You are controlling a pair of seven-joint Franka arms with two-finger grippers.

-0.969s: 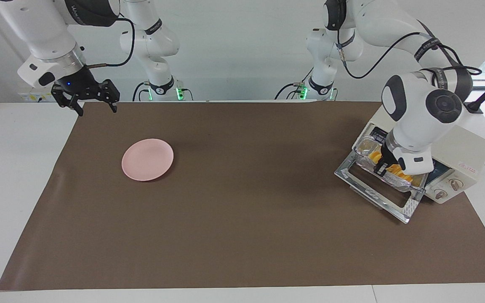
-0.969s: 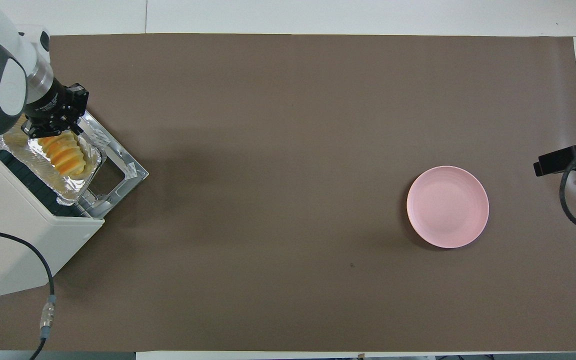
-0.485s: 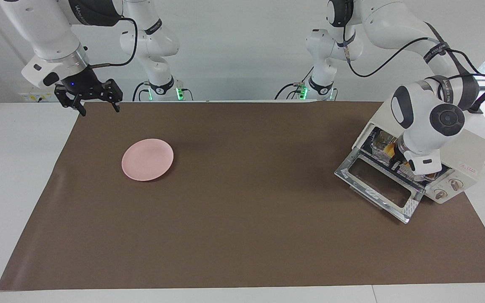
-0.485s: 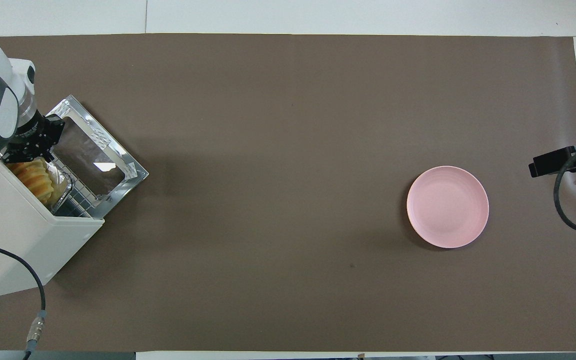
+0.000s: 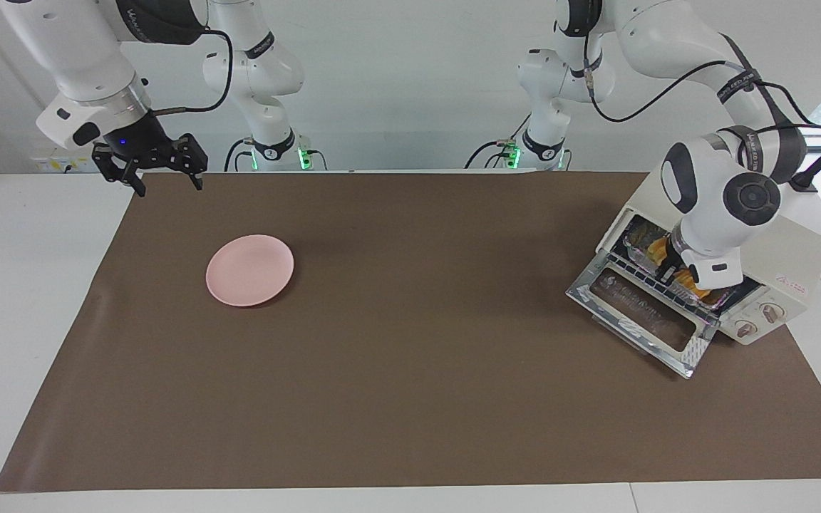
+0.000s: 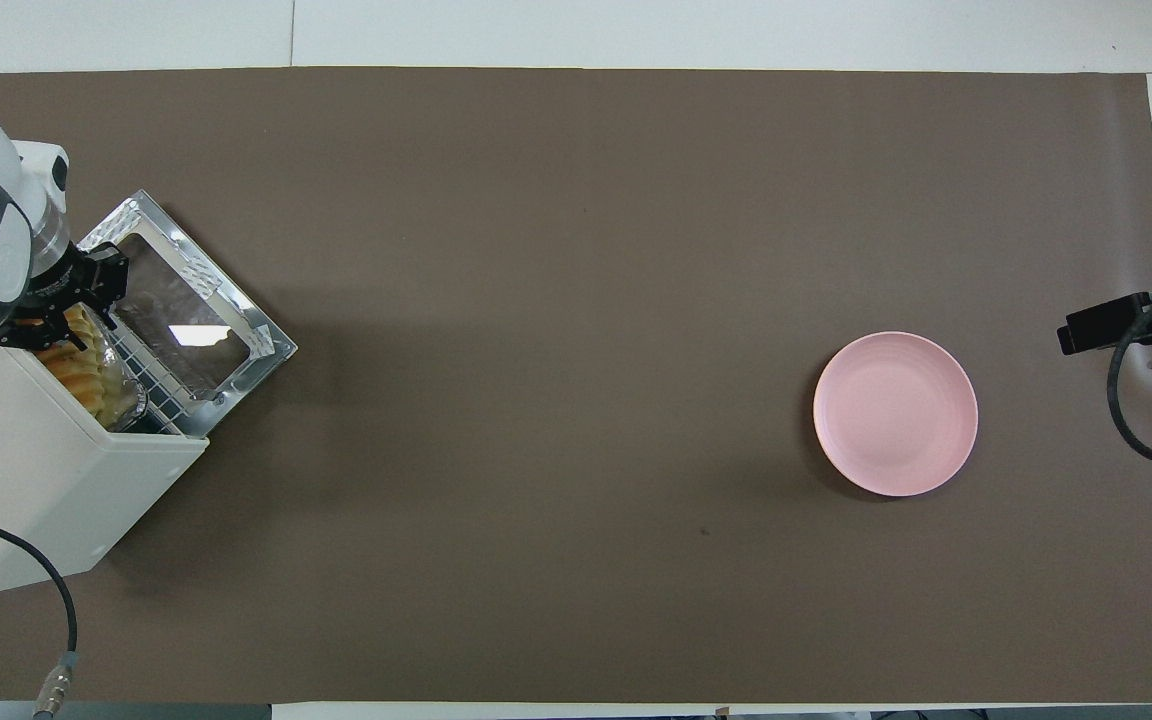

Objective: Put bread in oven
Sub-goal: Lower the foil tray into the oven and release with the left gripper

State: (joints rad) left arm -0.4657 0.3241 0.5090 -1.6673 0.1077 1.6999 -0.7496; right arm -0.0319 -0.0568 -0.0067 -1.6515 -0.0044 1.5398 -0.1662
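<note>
The left gripper [image 5: 669, 273] reaches into the mouth of the boxy cream-white toaster oven [image 5: 781, 263] at the left arm's end of the table, its fingers down at the small ridged yellow-orange bread loaf [image 6: 79, 366]; whether they grip the loaf or stand parted off it cannot be told, as the arm's white wrist covers them in the facing view. The loaf lies in a crinkled silver foil tray [image 6: 126, 392] on the dark wire rack, inside the oven, with the glass drop-down door [image 5: 640, 317] lying open flat on the mat in front. The right gripper [image 5: 161, 171] waits in the air over the middle of the mat's edge at the right arm's end of the table, jaws spread wide and holding nothing; in the overhead view only a black part of it shows at the picture's edge. A round pink plate [image 5: 249, 270] sits alone on the brown mat [image 5: 410, 370], which covers most of the white table [image 5: 26, 285]. A plain white wall [image 5: 410, 85] stands at the robots' backs. The oven's knobs and red logo are too small to make out clearly.
</note>
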